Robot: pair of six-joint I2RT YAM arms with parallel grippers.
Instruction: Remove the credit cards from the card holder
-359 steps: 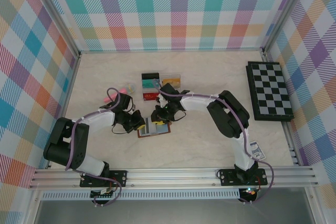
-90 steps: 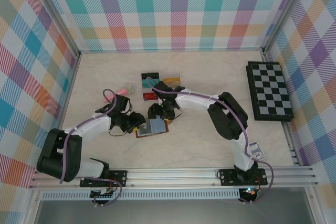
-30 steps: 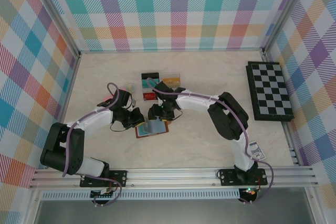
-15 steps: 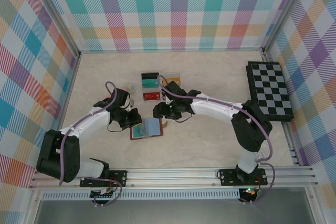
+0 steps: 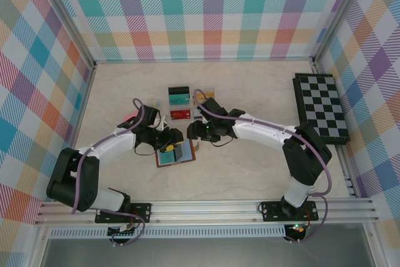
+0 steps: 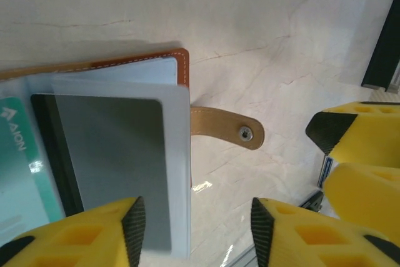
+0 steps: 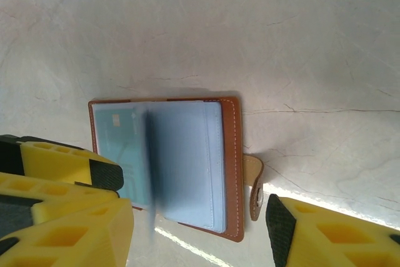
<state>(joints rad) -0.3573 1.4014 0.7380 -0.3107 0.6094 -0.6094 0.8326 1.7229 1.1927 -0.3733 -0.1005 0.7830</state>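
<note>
As left gripper [image 6: 197, 229] & right gripper [image 7: 192, 195] are hanging spread, empty, we're risking unpinned card holder [image 5: 175, 154] flopping shut.

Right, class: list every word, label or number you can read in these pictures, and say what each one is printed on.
"AION", with a triangle logo, printed sideways on the teal card in the card holder.
The smaller print lower on that card is too blurred to read.
The markings on the red card at the back are too small to read.
The print on the white tag on the right arm is too small to read.
</note>
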